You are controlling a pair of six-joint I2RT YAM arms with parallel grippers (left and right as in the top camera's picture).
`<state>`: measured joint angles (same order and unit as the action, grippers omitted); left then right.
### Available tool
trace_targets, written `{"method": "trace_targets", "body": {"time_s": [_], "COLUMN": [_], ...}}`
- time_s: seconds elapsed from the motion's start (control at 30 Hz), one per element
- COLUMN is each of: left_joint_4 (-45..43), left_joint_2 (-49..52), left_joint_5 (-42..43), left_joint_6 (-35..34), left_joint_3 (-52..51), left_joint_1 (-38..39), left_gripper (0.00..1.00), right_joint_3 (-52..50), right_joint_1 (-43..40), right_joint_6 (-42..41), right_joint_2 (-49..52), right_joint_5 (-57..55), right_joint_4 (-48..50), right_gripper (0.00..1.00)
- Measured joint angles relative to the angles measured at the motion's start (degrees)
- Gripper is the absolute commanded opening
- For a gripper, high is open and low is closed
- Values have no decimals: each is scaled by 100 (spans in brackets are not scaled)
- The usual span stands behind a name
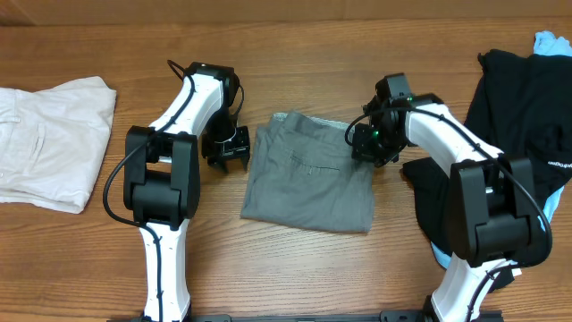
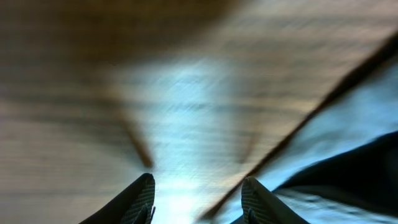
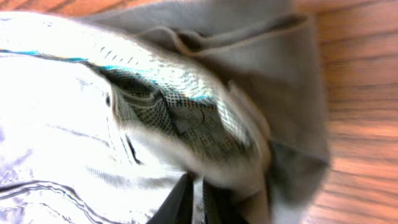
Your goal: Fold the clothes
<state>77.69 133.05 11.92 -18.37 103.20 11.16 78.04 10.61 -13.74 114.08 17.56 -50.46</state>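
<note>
The mid-grey shorts (image 1: 308,174) lie folded in the middle of the table. My right gripper (image 1: 365,143) is at their right edge, shut on a fold of the grey fabric (image 3: 261,112); the patterned pocket lining (image 3: 186,118) shows beside its fingers (image 3: 198,202). My left gripper (image 1: 225,148) is open and empty just left of the shorts, over bare wood (image 2: 193,124); its fingers (image 2: 198,199) are spread apart. Cream-white shorts (image 1: 49,143) lie folded at the far left. A black garment (image 1: 518,116) with light-blue cloth (image 1: 552,43) lies at the right.
The wooden table (image 1: 295,268) runs across the whole view. A black cable loops beside each arm. The black garment heap lies under and beside the right arm's base.
</note>
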Motion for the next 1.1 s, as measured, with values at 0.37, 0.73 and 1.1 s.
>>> {"method": "trace_targets", "body": {"time_s": [0.37,0.73,1.1], "left_joint_4": [-1537,-1519,-1596], "left_joint_2": [-1716,-1084,-103], "left_joint_5": [1261,1663,2055], "left_joint_6": [656,1307,1692], "left_joint_3": [-59,-42,-39], "left_joint_1": [-2,50,136], "left_gripper": [100,100,98], "right_joint_3": [688,778,778], "right_joint_1": [31,31,31], "right_joint_6": [184,177,177], "right_joint_2": [-815,-1143,-1143], "right_joint_5": [-201,-212,-212], "right_joint_4": [-573,-627,-658], "right_gripper": [70,71,71]}}
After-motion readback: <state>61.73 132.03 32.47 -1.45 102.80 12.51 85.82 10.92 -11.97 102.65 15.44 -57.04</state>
